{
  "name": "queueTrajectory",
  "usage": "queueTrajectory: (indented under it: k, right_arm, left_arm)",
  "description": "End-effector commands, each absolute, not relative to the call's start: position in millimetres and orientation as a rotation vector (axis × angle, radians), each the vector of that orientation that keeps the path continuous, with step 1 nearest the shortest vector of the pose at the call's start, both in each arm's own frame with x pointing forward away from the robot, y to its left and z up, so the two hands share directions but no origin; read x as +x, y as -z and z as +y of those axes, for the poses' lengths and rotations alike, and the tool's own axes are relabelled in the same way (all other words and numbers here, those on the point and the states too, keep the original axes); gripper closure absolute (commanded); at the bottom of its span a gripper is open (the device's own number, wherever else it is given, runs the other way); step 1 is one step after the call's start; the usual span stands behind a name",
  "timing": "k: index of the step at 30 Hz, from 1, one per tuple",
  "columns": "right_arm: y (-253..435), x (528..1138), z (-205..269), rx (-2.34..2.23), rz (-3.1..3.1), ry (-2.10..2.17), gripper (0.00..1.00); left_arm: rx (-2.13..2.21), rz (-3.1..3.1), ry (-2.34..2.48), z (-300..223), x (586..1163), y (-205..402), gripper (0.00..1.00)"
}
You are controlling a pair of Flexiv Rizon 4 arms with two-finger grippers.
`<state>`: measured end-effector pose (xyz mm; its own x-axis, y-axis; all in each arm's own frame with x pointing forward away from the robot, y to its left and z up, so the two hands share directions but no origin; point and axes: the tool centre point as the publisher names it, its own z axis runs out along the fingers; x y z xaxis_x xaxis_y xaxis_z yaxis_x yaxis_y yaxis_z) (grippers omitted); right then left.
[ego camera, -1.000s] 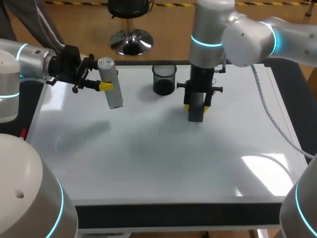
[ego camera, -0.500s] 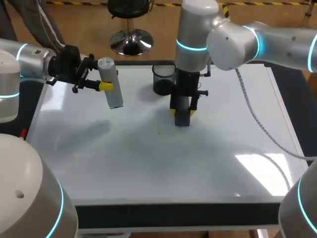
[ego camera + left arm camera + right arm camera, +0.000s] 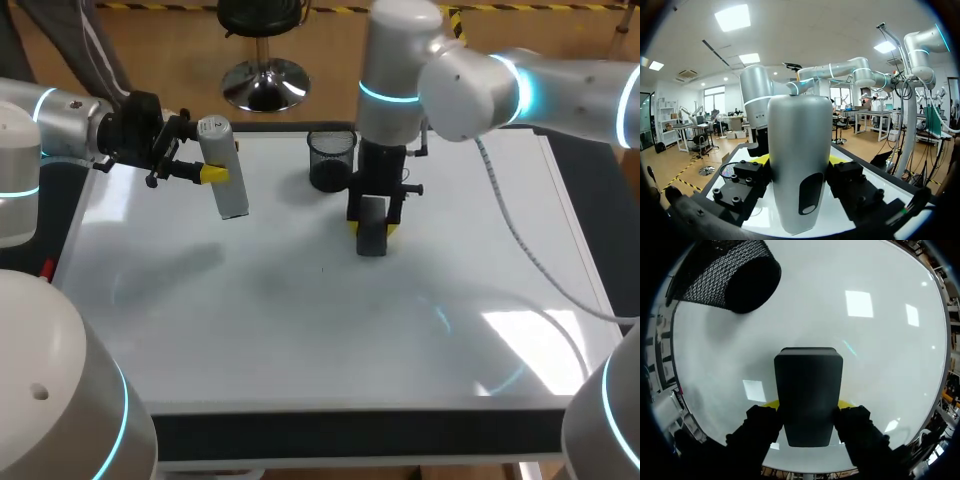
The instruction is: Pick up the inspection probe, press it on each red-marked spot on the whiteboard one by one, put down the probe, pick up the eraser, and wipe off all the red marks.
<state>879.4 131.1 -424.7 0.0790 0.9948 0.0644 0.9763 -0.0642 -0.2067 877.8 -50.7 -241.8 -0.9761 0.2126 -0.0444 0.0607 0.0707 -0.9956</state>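
Whiteboard, mesh cup, right tool gripping eraser, left tool gripping probe

No legible text, numbers or signs in any view except one number. The probe carries a small "2" on its top end.

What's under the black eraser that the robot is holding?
Only white whiteboard shows around the eraser, no red marks. The spot right beneath it is covered, so I can't tell.
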Motion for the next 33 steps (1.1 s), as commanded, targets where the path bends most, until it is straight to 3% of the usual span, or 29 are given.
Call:
queueTrajectory:
  k: [1,33]
  right_arm:
    - [427.3,876.0,110.8,-2.159,-1.993,-0.115,1.0]
    - [386.2,848.0,13.9,-2.266,-1.947,-0.06,1.0]
  left_arm:
    - [-0.287,-2.214,-2.051,-50.2,877.3,240.8,1.0]
    - [-0.287,-2.214,-2.051,-50.2,877.3,240.8,1.0]
